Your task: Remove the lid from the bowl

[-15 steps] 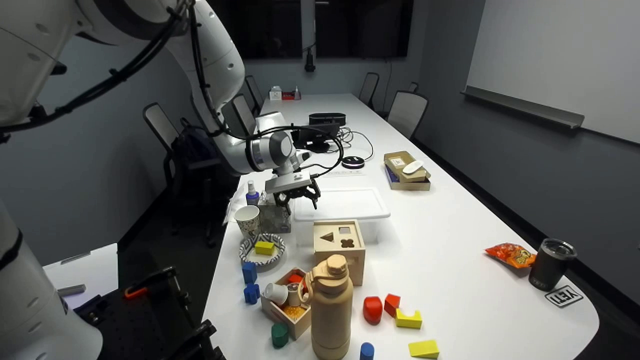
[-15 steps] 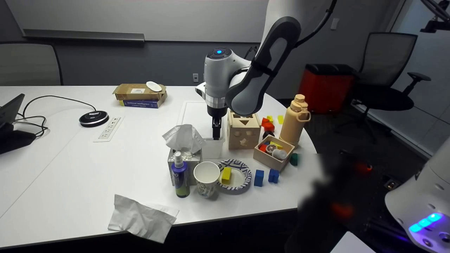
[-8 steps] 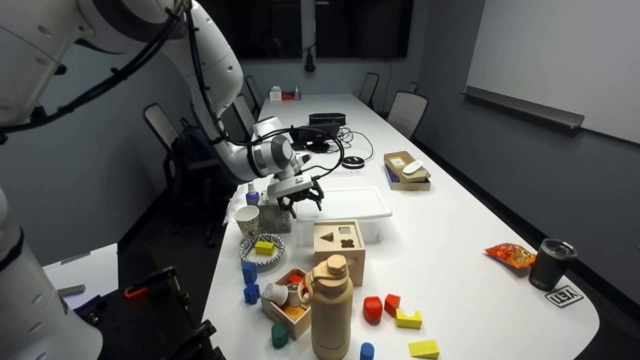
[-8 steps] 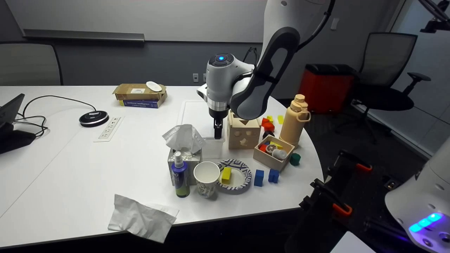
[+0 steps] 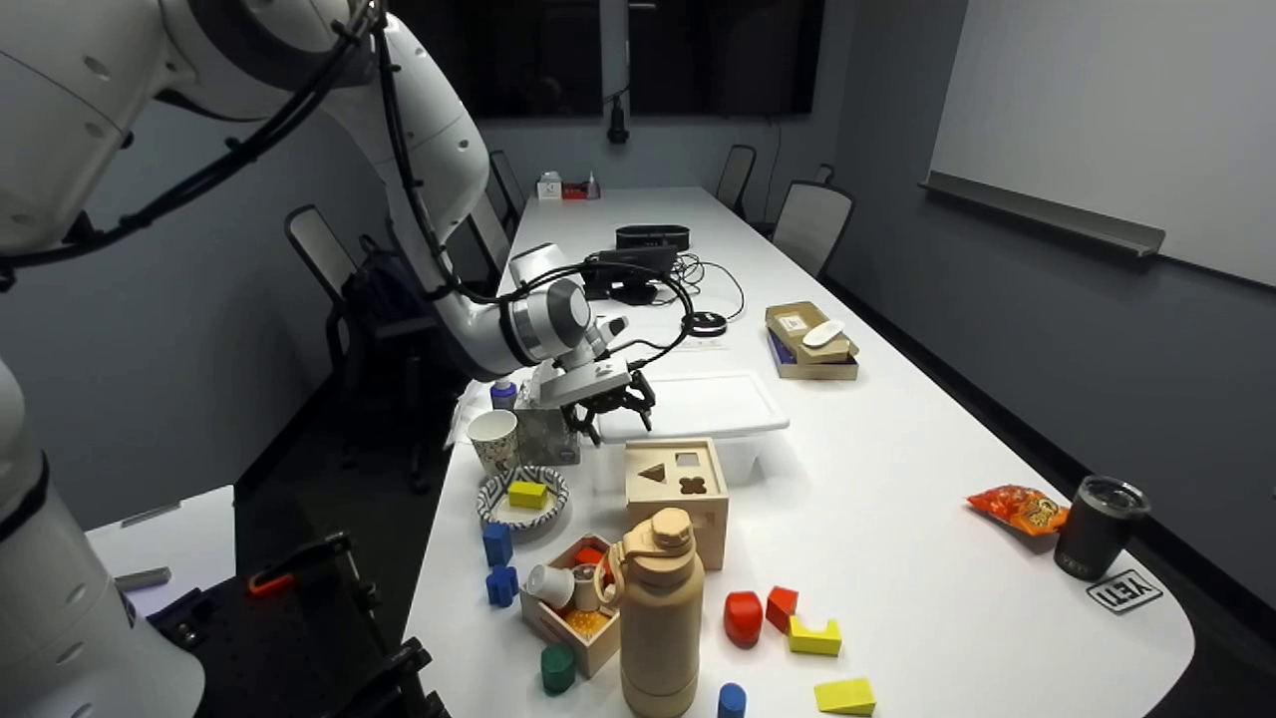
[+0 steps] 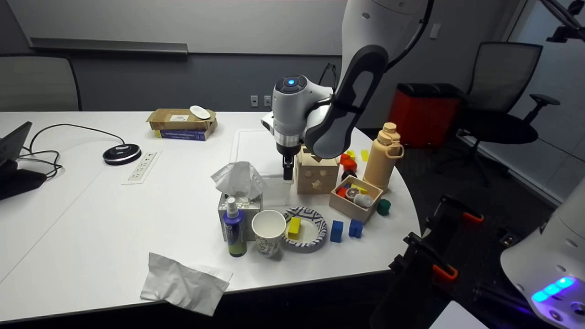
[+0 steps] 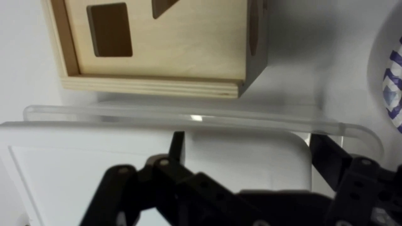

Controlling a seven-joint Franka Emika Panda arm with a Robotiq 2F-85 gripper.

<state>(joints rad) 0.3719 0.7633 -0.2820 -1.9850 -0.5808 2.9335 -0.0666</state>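
So, in an exterior view the gripper [image 5: 622, 433] is over a corner of the white lid [image 5: 708, 404], its fingers apart w/ a clear gap btwn them. Lid lies atop the clear plastic container [image 5: 740, 461], just behind the wooden shape box [image 5: 658, 495].

In an exterior view the tissue box [image 6: 252, 212], spray bottle [image 6: 235, 233] & paper cup [image 6: 268, 233] stand nr the container, cup just beside the patterned plate [image 6: 305, 211] w/ a yellow block [image 6: 294, 228] on it. Gripper's side-on here, so can't read the gap.

Wrist cam: lid sits off-ctr, a strip of container rim bare along the shape-box side & at one end. Lid corner's btwn the spread fingers, one above its top, one just beside its edge; contact hard to tell.
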